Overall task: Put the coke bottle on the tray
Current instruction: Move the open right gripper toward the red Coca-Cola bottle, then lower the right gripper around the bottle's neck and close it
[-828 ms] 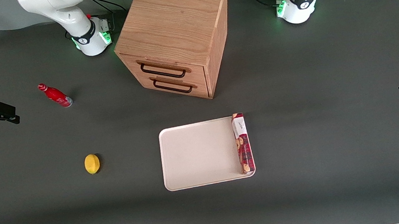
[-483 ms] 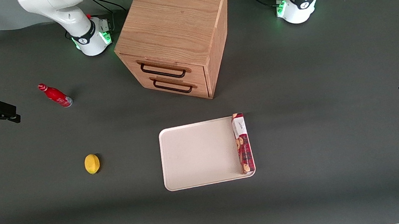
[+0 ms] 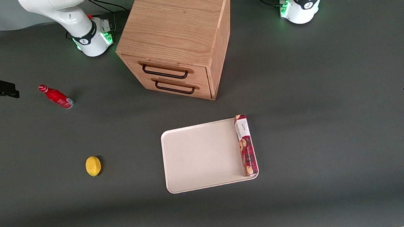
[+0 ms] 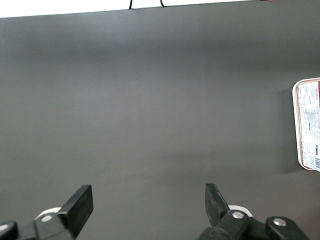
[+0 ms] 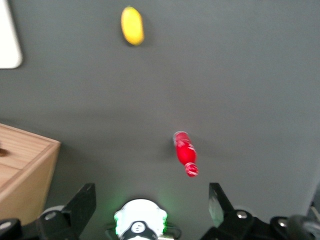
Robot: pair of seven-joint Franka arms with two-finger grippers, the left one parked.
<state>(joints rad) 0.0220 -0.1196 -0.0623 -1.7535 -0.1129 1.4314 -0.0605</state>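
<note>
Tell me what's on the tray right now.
Only a cookie box along the tray's edge; what's beneath it is hidden. The coke bottle stands on the table, the open gripper high above it.

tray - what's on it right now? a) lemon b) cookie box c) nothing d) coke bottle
b: the cookie box lies along one edge of the tray, while the coke bottle and lemon sit on the table toward the working arm's end, with the open gripper high above the table.
</note>
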